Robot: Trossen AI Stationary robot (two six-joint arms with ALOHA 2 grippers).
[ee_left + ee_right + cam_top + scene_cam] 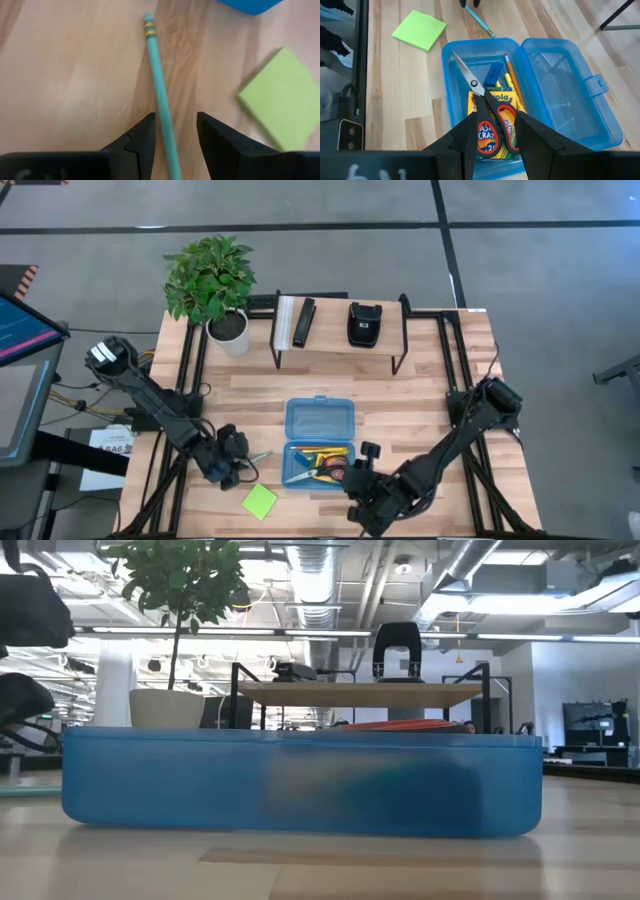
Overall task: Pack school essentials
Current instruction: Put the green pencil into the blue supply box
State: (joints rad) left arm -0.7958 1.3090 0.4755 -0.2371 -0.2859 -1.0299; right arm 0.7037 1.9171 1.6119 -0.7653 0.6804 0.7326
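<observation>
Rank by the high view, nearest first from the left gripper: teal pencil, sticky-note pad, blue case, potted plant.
1. Teal pencil, right at the left gripper, between its open fingers in the left wrist view.
2. Sticky-note pad, just toward the table's front edge.
3. Blue case, mid-table toward the other arm.
4. Potted plant, far back corner.

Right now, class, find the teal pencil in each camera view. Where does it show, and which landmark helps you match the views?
High view: teal pencil left of the blue box, by the left gripper.
Low view: partly visible at the left edge, left of the box.
Left wrist view: pencil running between the open fingers.
Right wrist view: pencil beyond the box.
Shared landmark: the lime-green sticky-note pad, beside the pencil.
</observation>
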